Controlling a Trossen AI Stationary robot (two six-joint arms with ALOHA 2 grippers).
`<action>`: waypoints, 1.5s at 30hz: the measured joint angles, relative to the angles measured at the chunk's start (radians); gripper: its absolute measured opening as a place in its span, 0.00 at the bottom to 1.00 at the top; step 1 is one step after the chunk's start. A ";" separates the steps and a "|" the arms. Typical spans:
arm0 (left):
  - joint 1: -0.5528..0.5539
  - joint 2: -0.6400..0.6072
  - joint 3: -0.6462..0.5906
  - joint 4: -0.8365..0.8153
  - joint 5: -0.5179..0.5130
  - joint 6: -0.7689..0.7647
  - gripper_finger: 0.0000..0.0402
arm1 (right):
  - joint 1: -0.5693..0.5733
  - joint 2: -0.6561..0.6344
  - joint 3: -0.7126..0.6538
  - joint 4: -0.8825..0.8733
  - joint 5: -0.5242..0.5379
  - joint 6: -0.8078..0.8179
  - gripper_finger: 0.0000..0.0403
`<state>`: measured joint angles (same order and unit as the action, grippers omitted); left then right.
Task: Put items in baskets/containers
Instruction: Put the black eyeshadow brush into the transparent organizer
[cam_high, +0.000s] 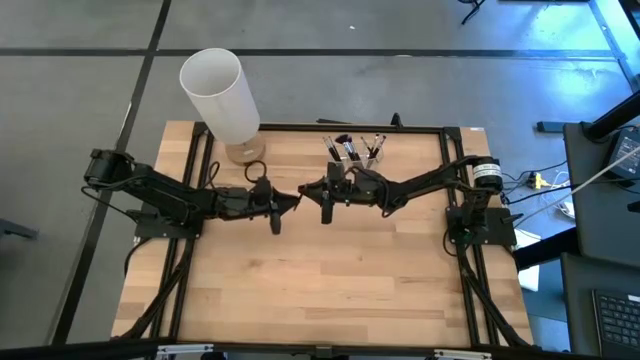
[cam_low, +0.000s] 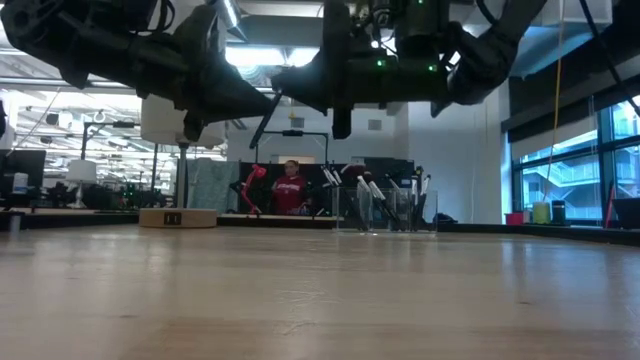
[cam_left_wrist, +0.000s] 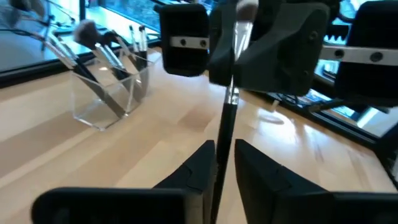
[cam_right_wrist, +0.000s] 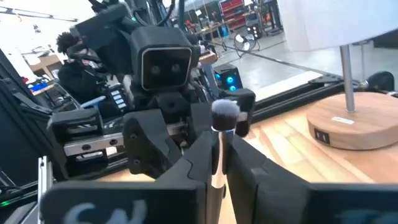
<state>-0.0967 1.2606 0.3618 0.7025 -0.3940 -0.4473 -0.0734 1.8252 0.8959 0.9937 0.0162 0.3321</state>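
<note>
Handover mid-table: left gripper (cam_left_wrist: 224, 158) releases and right gripper (cam_right_wrist: 219, 163) clenches one thin black-handled makeup brush (cam_left_wrist: 227, 118), seemingly for transfer toward the clear plastic organizer (cam_left_wrist: 112, 93).

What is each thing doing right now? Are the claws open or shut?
brush, off the table, stretched between both arms.
right gripper, shut on brush near its head.
left gripper, at the brush's handle end.
clear organizer, upright, several brushes standing in it.
white cylinder, upright on its wooden base.
</note>
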 joint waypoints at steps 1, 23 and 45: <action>0.000 0.000 0.000 0.000 -0.012 0.000 0.15 | 0.000 0.000 0.000 -0.006 0.000 0.000 0.09; 0.001 0.000 0.000 -0.221 -0.111 -0.011 0.40 | -0.176 -0.391 0.195 -1.138 0.383 -0.322 0.08; 0.019 0.000 0.000 -0.206 -0.192 -0.023 0.41 | -0.453 -0.528 -0.214 -0.857 0.318 -0.122 0.24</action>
<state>-0.0774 1.2602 0.3618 0.4961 -0.5858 -0.4707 -0.5267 1.2968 0.6819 0.1371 0.3346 0.2104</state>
